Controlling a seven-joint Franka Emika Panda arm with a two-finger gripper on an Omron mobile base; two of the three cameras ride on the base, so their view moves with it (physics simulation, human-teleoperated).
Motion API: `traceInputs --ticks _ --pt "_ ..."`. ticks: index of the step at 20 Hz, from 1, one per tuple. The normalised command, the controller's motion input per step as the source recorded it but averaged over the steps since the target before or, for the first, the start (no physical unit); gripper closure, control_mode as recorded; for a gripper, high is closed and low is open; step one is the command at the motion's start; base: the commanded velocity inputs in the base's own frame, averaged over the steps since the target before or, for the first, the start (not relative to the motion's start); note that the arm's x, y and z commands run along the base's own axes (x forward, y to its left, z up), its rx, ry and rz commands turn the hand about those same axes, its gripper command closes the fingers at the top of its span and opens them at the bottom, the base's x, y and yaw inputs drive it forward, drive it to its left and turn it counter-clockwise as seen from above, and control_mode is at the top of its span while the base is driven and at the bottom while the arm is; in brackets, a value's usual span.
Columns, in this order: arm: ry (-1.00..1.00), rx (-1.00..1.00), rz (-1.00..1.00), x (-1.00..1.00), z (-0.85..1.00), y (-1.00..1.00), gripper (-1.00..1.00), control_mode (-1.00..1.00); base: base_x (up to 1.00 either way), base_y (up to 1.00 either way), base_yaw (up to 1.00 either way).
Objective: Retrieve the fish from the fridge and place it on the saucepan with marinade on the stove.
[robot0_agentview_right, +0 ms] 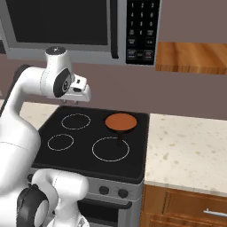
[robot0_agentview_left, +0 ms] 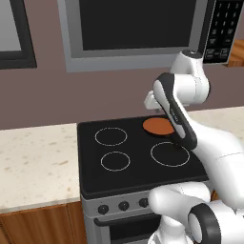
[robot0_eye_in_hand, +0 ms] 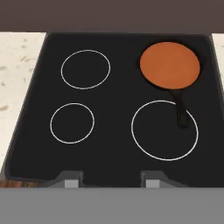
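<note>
saucepan with marinade [robot0_eye_in_hand: 169, 65] sits on the stove [robot0_eye_in_hand: 113, 131], back right burner, handle pointing frontward.

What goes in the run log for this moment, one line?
tool: open, empty, above stove | saucepan with marinade: back right burner, handle toward front, no fish in it | fridge trip: not yet done

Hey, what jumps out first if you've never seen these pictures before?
The pan, orange-brown inside, sits on the back right burner of the black stove, its dark handle reaching toward the front right ring. The white arm looms over the cooktop, with the gripper above its back edge. Nothing lies in the pan.
</note>
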Motion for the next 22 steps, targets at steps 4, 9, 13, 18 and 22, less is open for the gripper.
traceInputs --ticks 4,9,13,18,22 --pt "-0.08 0.00 0.00 -0.35 0.00 0.00 -1.00 -1.00 0.00 0.00 0.00" --pt "-0.17 0.00 -0.03 -0.74 0.00 -0.03 -1.00 -1.00 0.00 0.00 0.00" --pt "-0.14 0.00 -0.04 -0.70 0.00 -0.03 -1.00 -1.00 0.00 0.00 0.00" --pt "-0.08 0.00 -0.03 -0.66 -0.04 -0.01 -1.00 -1.00 0.00 0.00 0.00" --pt "-0.04 0.00 -0.03 -0.65 -0.10 -0.04 -1.00 -1.00 0.00 0.00 0.00"
